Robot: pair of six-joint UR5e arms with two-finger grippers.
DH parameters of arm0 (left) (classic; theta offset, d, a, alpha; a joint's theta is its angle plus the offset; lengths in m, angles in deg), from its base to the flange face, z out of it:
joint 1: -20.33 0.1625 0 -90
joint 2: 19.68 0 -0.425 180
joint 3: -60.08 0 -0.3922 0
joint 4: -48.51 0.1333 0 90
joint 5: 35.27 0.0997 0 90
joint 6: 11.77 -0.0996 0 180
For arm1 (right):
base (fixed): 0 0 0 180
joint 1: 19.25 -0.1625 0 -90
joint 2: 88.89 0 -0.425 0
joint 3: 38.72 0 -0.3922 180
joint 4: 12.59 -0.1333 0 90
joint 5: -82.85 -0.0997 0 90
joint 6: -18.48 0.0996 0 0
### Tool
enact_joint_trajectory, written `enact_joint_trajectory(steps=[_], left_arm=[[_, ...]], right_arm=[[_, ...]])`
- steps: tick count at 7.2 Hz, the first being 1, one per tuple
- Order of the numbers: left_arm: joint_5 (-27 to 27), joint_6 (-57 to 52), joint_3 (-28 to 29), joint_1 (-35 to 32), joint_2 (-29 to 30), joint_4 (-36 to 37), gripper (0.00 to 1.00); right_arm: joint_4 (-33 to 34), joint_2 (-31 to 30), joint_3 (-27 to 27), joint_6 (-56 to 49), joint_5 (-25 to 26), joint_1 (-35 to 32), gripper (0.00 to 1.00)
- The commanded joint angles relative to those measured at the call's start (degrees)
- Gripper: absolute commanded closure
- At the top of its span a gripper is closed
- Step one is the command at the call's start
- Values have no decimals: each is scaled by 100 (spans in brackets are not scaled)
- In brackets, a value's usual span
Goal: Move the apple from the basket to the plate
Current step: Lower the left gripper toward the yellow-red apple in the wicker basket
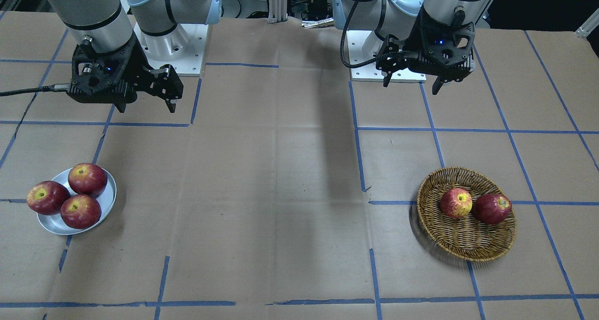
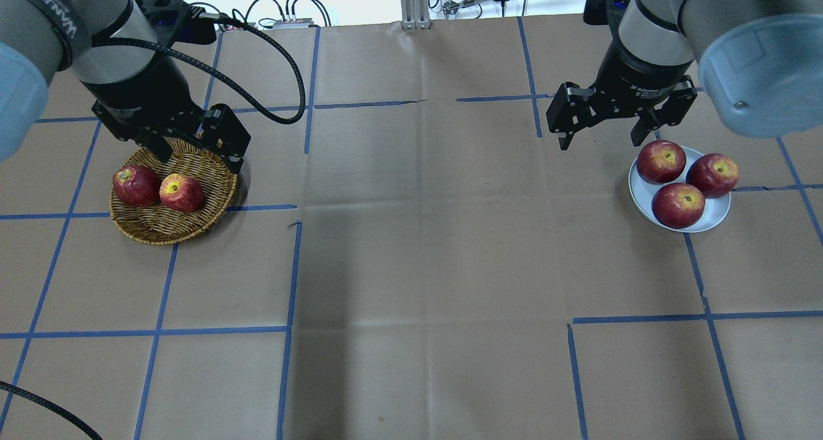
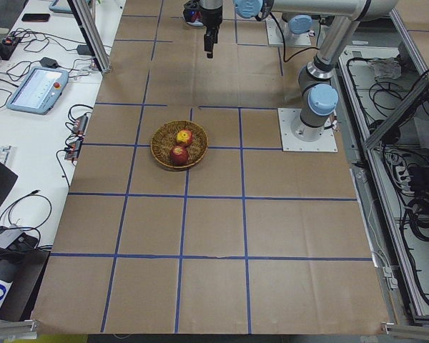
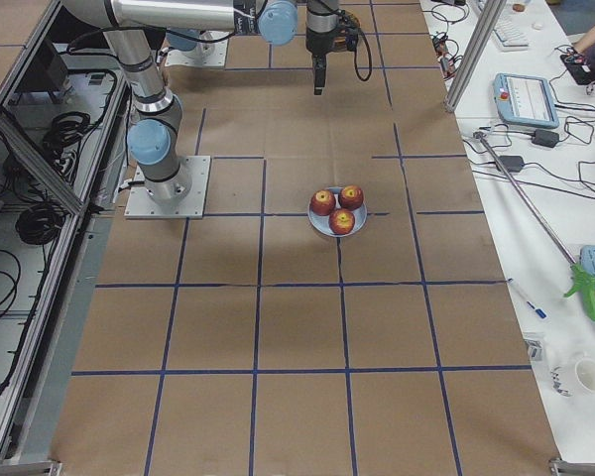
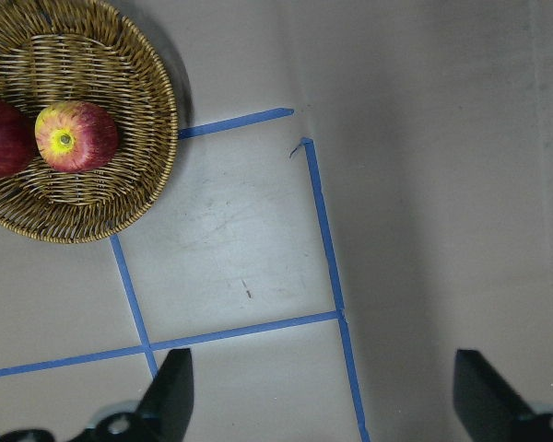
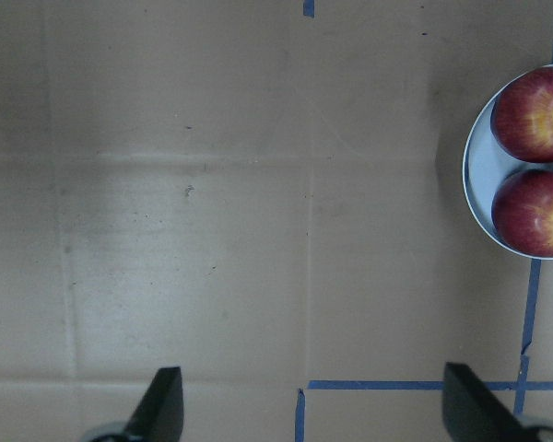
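Overhead exterior shows a task not yet begun in any way that counts. The apple (image 2: 181,192), the paler one with yellow around its stem, lies inside the basket (image 2: 154,234). It rests against a dark red apple (image 2: 135,185) on the side away from the middle of the table (image 2: 418,234).

The left gripper (image 2: 196,154) hangs raised near the basket but not squarely above it; its wrist view has the basket off in one corner. Its fingers (image 5: 170,391) stand wide apart with only bare brown table cover between them, so it holds nothing. The right gripper (image 2: 602,137) is well apart from the basket, at the table's other end, and is likewise spread wide and empty. The plate (image 2: 714,218) also lies well apart from the basket, just beside that right gripper. It carries three dark red apples (image 2: 678,205) packed close together.

By my reading every step is left to do. The left gripper has to come over the basket, go down, and close on the pale apple without catching its neighbour. Then the apple must be lifted, carried across or handed over, and set on the plate. Placing looks like the awkward part: little bare metal shows on the plate, so a fourth apple could roll off.
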Motion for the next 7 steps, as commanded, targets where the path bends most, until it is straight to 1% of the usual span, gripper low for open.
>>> enact_joint_trajectory(steps=[1,2,5,6,7], left_arm=[[-6,-34,-9,0,-30,21,1],[10,-61,35,9,40,56,1],[72,-88,-174,52,-56,65,1],[63,-671,-445,148,-39,117,1],[37,-1329,-787,497,31,857,1]], right_arm=[[0,9,-7,0,0,0,0],[0,9,1,0,0,0,0],[0,9,-7,0,0,0,0],[0,9,1,0,0,0,0],[0,9,-7,0,0,0,0]])
